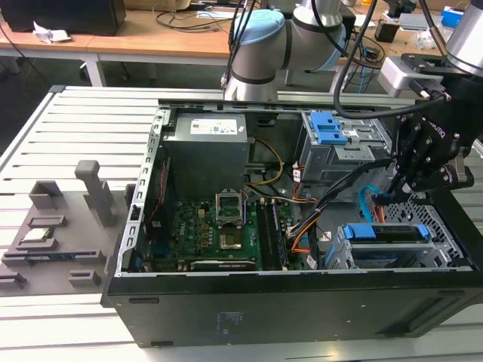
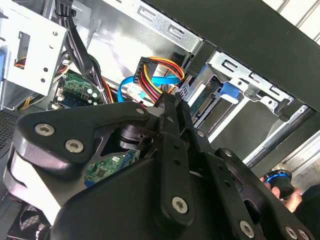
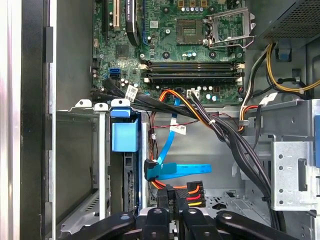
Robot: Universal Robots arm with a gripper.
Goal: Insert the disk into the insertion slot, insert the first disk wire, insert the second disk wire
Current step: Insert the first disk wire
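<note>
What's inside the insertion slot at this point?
The disk sits inside the insertion slot; its blue carrier frame and connector edge show in the first wrist view. The slot's metal walls cover the rest of it. The gripper holds a disk wire outside it.

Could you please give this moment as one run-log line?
disk: in insertion slot | hand: shut on multicoloured wire plug | plug: apart from disk

Robotics lab, slatted workbench (image 1: pixel 45 121), cabled desks (image 1: pixel 151 41)

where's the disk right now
In the exterior view's lower right, the disk sits inside the insertion slot, below the gripper, whose jaws hold a power plug.
</note>
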